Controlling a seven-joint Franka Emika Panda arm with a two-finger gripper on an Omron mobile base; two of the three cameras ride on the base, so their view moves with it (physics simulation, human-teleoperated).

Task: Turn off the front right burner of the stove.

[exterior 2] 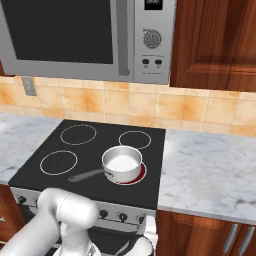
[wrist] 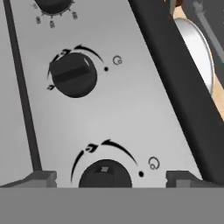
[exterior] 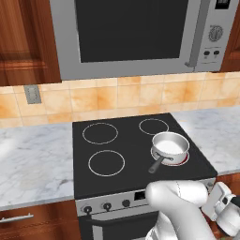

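Hand view: pincer (wrist: 111,177) spread wide (nothing held), its tips flanking a stove (wrist: 131,113) knob (wrist: 105,174).

A saucepan (exterior: 171,145) is set on the front right burner (exterior: 182,160) of the stove (exterior: 122,176). A microwave (exterior: 136,35) is mounted above; counters (exterior: 33,159) are placed either side.

Saucepan (exterior: 170,144) hides most of the front right burner (exterior: 183,160); nearest knob (wrist: 105,174) cut off below.
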